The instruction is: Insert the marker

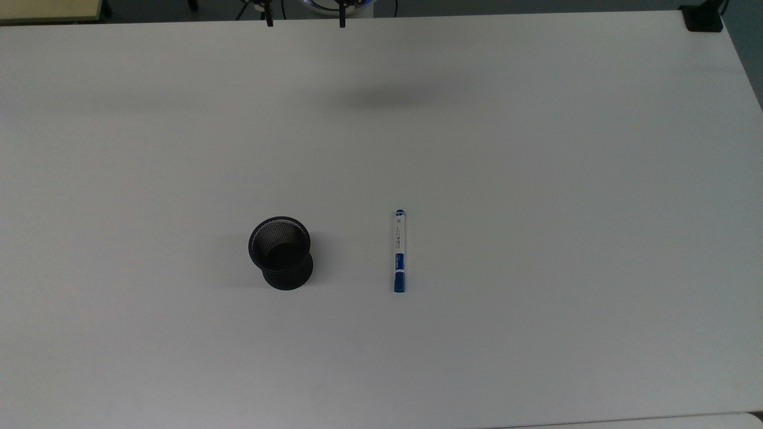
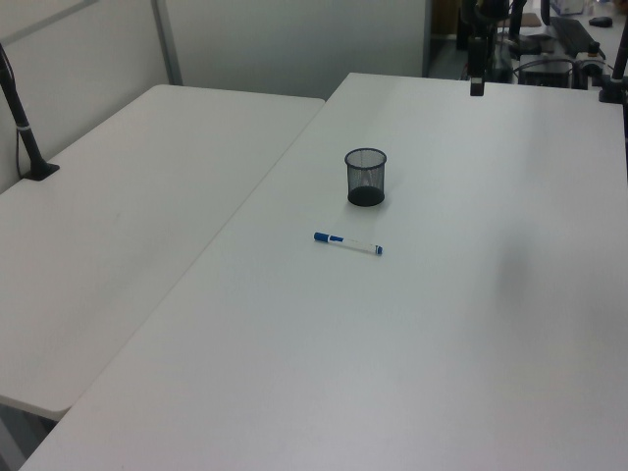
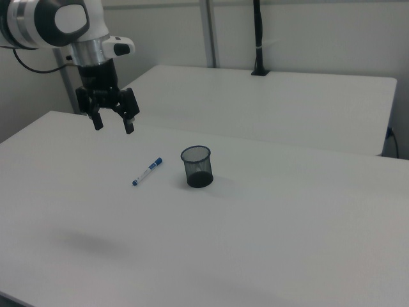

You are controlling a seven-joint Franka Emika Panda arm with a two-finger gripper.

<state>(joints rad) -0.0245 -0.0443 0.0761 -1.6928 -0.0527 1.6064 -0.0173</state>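
Observation:
The marker (image 1: 399, 250) lies flat on the white table (image 1: 536, 149), blue cap toward the top view's bottom edge; I also see the marker (image 2: 347, 243) (image 3: 147, 171) from both sides. The black mesh cup (image 1: 281, 251) (image 2: 365, 177) (image 3: 197, 166) stands upright and empty, a short gap to the top view's left of the marker. My gripper (image 3: 114, 126) hangs high above the table, open and empty, well off from both objects. Its fingertips (image 1: 269, 22) poke in at the top view's upper edge, and the gripper (image 2: 476, 86) hangs at the far end in the left view.
A second white table (image 2: 128, 196) adjoins along one side. A black clamped post (image 2: 25, 128) (image 3: 257, 38) stands on it. Another black clamp (image 1: 703, 18) sits at the top view's upper right corner. The arm's shadow (image 1: 387, 98) falls on the table.

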